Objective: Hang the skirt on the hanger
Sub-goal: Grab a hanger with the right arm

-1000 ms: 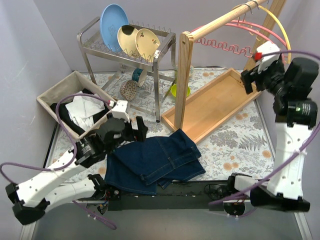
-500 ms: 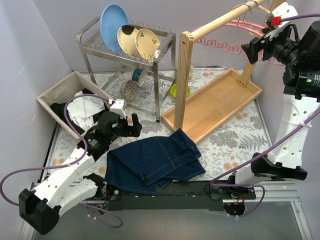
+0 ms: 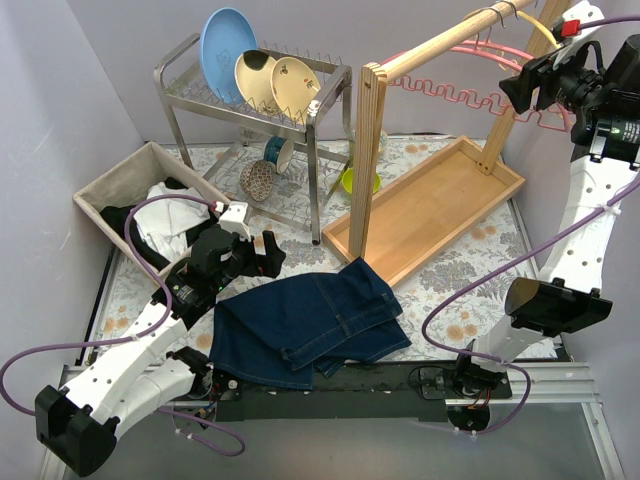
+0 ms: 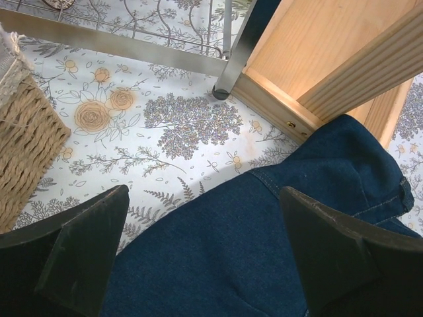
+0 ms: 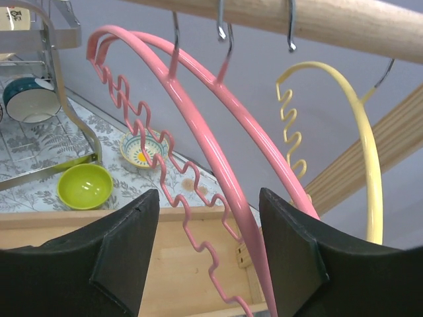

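The dark blue denim skirt lies crumpled on the flowered tablecloth near the front edge. My left gripper hovers open just above the skirt's upper left edge, with nothing between its fingers. My right gripper is raised high at the back right, at the wooden rail. It stands open with its fingers on either side of the pink hanger and the hanger's wavy lower bar. A yellow hanger hangs just to the right of it.
A metal dish rack with plates stands at the back left. A wicker basket of clothes sits at the left. A wooden tray lies under the rail, whose post rises next to the skirt. A green bowl sits behind the tray.
My right arm has risen and swung up to the rail, bringing its fingers around the pink hanger, and they have narrowed a little. The left gripper shifted only slightly by the skirt.
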